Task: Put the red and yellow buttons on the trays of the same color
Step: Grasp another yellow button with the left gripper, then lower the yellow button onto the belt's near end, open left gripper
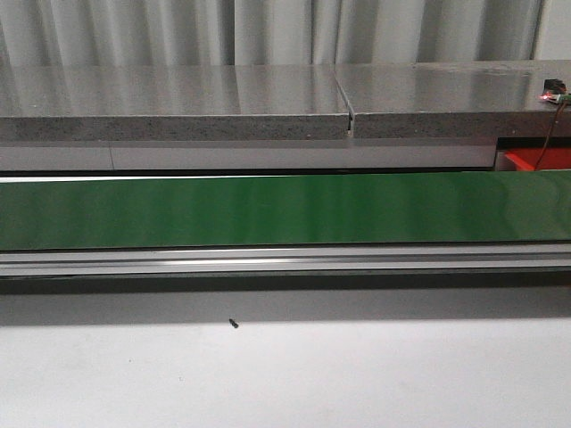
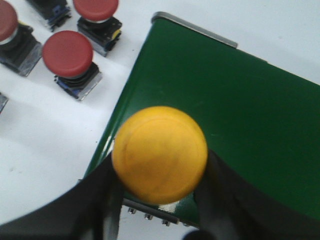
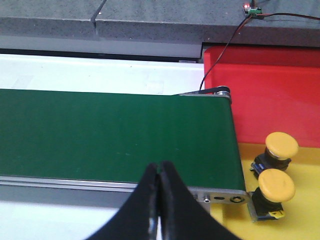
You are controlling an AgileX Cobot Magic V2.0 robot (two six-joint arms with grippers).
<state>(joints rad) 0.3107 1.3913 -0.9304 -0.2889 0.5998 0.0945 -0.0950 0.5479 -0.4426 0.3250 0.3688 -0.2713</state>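
My left gripper (image 2: 159,172) is shut on a yellow button (image 2: 159,153), holding it above the end of the green conveyor belt (image 2: 235,110). Three red buttons (image 2: 67,54) stand on the white table beside that belt end. In the right wrist view my right gripper (image 3: 159,172) is shut and empty, hovering over the near edge of the belt (image 3: 115,135). Two yellow buttons (image 3: 276,186) rest on the yellow tray (image 3: 300,220) past the belt's end, with the red tray (image 3: 270,95) behind it. The front view shows only the bare belt (image 1: 285,209); neither gripper appears there.
A grey stone ledge (image 1: 178,102) runs behind the belt, with a small circuit board and wire (image 1: 555,92) at its right end. A corner of the red tray (image 1: 540,159) peeks out at the right. A small dark screw (image 1: 233,324) lies on the white table.
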